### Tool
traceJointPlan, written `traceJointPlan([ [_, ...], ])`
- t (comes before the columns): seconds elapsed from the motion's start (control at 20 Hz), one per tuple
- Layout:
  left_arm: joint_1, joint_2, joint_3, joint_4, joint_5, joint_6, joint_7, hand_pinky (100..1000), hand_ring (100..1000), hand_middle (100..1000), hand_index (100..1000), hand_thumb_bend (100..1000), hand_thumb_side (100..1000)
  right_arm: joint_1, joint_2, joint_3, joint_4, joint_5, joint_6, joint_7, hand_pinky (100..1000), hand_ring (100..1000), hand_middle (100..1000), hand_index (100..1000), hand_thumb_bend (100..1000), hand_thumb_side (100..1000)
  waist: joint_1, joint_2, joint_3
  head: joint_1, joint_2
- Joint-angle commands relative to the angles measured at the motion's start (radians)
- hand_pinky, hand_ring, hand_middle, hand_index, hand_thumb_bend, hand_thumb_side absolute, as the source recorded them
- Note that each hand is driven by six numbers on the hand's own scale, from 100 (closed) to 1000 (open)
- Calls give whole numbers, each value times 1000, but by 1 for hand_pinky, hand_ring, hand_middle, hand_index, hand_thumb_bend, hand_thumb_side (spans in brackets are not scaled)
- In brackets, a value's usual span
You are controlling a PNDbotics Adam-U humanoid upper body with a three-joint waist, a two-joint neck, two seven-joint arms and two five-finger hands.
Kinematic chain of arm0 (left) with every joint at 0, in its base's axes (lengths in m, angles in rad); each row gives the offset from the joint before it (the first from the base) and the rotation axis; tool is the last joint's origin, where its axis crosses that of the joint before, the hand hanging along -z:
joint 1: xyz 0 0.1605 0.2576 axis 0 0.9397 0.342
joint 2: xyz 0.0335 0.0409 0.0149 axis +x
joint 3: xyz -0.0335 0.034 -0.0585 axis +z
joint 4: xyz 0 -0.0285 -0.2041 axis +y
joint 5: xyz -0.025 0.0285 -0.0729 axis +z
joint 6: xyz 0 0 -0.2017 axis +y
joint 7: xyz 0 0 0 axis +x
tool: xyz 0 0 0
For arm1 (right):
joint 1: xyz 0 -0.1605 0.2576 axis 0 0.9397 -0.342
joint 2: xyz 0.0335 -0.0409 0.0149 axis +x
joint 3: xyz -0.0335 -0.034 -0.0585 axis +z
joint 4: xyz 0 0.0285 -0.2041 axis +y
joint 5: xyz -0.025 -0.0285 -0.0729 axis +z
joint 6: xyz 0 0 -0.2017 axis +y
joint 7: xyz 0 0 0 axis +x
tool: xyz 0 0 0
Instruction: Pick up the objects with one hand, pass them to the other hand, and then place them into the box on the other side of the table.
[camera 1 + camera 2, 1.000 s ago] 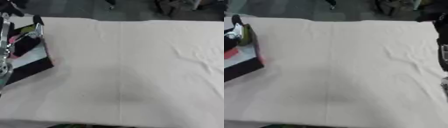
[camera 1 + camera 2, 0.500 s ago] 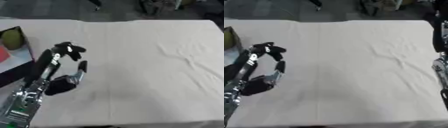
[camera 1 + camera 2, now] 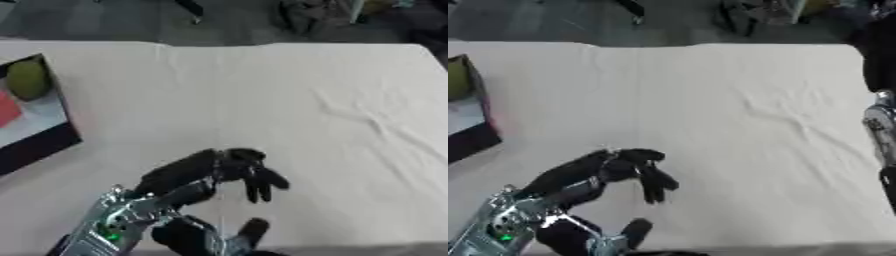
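My left hand (image 3: pixel 203 175) hangs over the near middle of the white-clothed table (image 3: pixel 289 100). Its black fingers (image 3: pixel 255 179) droop toward the cloth, the thumb (image 3: pixel 251 231) stands well apart from them, and nothing lies between. At the far left edge stands the dark-walled box (image 3: pixel 39 142), holding a green round fruit (image 3: pixel 26 80) and a red thing (image 3: pixel 5 113). In the right eye view a black and silver part of my right arm (image 3: pixel 880 120) runs along the right edge; how its hand stands is hidden by that edge. No loose object shows on the cloth.
The cloth is creased in the right half (image 3: pixel 367 117). Beyond the far table edge lies dark floor with dim shapes (image 3: pixel 306 15). The near table edge runs just under my left hand.
My left hand has left the box and come toward the near middle of the table, holding nothing. The whole view has shifted too, so the box now sits at the left edge.
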Motion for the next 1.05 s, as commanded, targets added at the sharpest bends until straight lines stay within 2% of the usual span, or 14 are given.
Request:
traceJointPlan([
  [0.05,-24,-12,-24,14,123,-9,-107,927,455,479,730,100,667,-14,-27,-3,-21,-24,6,20,845,671,833,871,100,557,-2,-16,-1,5,5],
  [0.15,-33,-17,-32,21,184,9,-122,921,436,461,718,100,690,-15,-22,-2,-21,-34,16,27,845,669,833,870,100,563,-3,-15,-1,6,5],
  [0.35,-43,-22,-61,25,323,75,-152,962,456,526,825,100,712,-20,-18,-4,-21,-48,27,38,844,667,832,868,100,563,-3,-13,-3,8,5],
  [0.5,-44,-22,-69,21,430,144,-193,987,464,518,824,100,666,-21,-15,-5,-21,-51,34,40,843,666,832,867,100,567,-3,-13,-4,8,5],
  [0.6,-44,-22,-73,20,496,189,-229,1000,473,509,768,100,673,-23,-15,-6,-21,-55,37,39,843,666,832,867,100,567,-2,-12,-5,8,5],
  [0.75,-46,-19,-73,15,552,239,-278,1000,512,559,809,100,576,-23,-16,-8,-21,-62,38,38,842,665,832,867,100,569,-1,-13,-6,7,5],
  [0.8,-48,-17,-70,5,550,244,-283,1000,505,546,789,100,579,-23,-16,-9,-21,-63,41,38,842,664,832,866,100,572,0,-13,-5,7,5],
  [0.9,-50,-13,-63,-9,537,242,-286,996,443,440,652,100,667,-24,-15,-10,-21,-69,48,36,841,663,831,867,100,574,0,-14,-4,6,5],
  [1.05,-52,-15,-45,-7,520,227,-274,956,362,326,523,100,713,-26,-17,-14,-21,-78,50,35,840,662,831,867,100,575,0,-15,-1,3,5],
])
